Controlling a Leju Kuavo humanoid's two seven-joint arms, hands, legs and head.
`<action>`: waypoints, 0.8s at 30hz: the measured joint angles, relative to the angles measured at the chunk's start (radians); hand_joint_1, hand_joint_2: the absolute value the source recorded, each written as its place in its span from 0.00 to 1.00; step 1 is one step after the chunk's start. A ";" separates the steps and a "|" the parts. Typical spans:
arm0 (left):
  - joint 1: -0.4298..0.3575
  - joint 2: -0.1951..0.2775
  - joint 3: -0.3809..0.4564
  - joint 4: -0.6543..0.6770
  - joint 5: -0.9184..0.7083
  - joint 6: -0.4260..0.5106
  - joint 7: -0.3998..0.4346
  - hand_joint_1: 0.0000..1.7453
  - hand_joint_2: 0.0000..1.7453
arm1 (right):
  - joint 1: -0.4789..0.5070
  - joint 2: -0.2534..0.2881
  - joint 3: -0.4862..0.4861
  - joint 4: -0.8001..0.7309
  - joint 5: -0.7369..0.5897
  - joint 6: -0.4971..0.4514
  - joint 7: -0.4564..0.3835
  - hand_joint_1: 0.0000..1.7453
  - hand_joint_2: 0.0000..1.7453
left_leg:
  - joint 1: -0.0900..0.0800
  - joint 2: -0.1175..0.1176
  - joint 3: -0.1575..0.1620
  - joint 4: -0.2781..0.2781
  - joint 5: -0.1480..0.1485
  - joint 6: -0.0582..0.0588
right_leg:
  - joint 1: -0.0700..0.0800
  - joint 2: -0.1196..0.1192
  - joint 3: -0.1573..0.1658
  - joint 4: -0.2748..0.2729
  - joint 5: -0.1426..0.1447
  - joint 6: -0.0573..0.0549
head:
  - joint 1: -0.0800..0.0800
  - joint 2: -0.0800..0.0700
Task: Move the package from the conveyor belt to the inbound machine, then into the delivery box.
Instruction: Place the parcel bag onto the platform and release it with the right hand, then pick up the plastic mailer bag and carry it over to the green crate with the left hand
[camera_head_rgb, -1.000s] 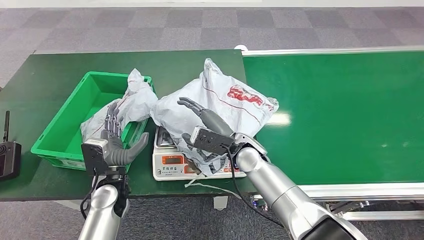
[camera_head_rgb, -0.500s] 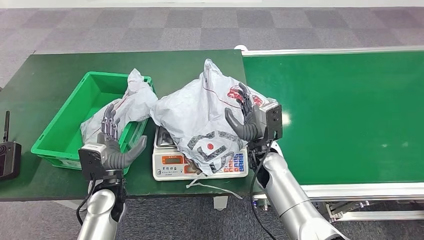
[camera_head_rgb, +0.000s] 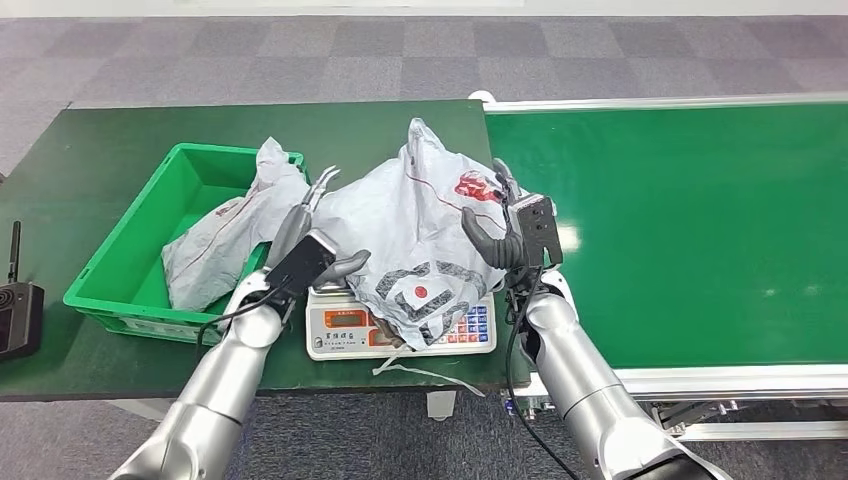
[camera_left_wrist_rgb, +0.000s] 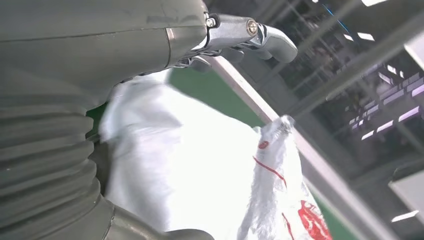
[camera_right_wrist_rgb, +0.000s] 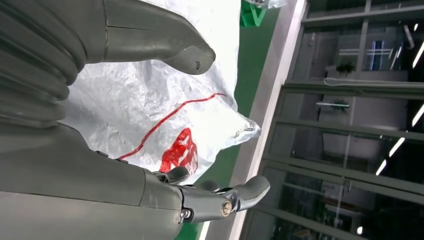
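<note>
Here, the green conveyor belt spans the right side of the head view, with a dark green table adjoining it on the left. On that table sits a green delivery box, a plastic crate holding one crumpled grey parcel bag that leans over its near-right rim. Just beside the crate stands the inbound machine, a white weighing scale with a keypad and display facing the robot. The package, a large wrinkled grey plastic bag with red printing and a black-and-red logo, lies on top of the scale, draping down over part of its front panel; its knotted top points away from the robot.

The left hand is at the package's left side, fingers spread apart and stretched along the bag, the thumb near its lower edge; it grips nothing. The right hand is at the package's right side, fingers apart and raised against the bag, thumb pointing toward it, likewise holding nothing. A small black device rests at the table's far-left edge.
</note>
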 joint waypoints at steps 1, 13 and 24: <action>-0.038 0.002 -0.014 0.044 -0.026 0.004 0.002 0.00 1.00 | -0.001 0.000 -0.002 0.002 0.002 0.008 0.000 0.00 1.00 | 0.000 0.000 0.000 0.000 0.000 0.000 | 0.000 0.000 0.000 0.000 0.000 0.000 | 0.000 0.000; -0.342 0.036 -0.236 0.442 -0.298 -0.287 0.008 0.00 1.00 | -0.012 0.000 -0.006 0.003 0.013 0.080 -0.004 0.00 1.00 | 0.000 0.001 0.000 0.000 0.000 0.000 | 0.000 0.001 0.000 0.000 0.000 0.000 | 0.000 0.000; -0.421 0.053 -0.370 0.571 -0.309 -0.577 -0.042 0.13 1.00 | -0.081 0.000 0.024 0.008 -0.046 0.095 0.014 0.00 1.00 | 0.000 0.000 0.000 0.000 0.000 0.000 | 0.000 0.001 0.000 0.001 0.000 0.000 | 0.000 0.000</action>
